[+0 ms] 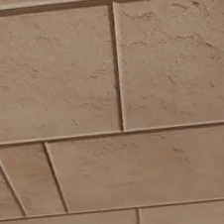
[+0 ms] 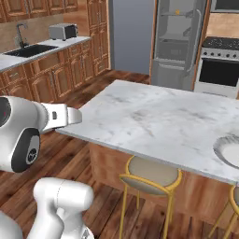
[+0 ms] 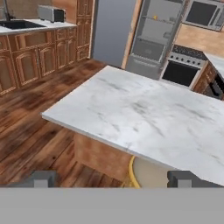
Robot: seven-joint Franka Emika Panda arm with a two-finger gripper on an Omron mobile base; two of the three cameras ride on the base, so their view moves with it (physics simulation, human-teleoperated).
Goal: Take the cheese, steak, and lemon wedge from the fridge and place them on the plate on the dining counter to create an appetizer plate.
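The fridge [image 2: 176, 44] stands open at the far end of the kitchen, also in the hand view [image 3: 153, 35], with grey shelves and a drawer. A tiny orange speck [image 3: 154, 17] sits on an upper shelf; it may be the cheese, too small to tell. The steak and lemon wedge are out of view. The marble dining counter [image 2: 158, 121] lies ahead, and the light-grey plate [image 2: 229, 150] rests empty at its right edge, cut off by the frame. My gripper [image 3: 113, 179] is open, fingertips far apart, nothing between them, hanging off the counter's near corner above a stool.
Yellow-framed stools [image 2: 150, 177] stand under the counter's near side. A stove [image 2: 219, 65] is right of the fridge. A wooden cabinet run with sink [image 2: 30, 50] and toaster [image 2: 63, 31] lines the left. Wood floor lies between. The left base view faces tan tiles [image 1: 112, 114].
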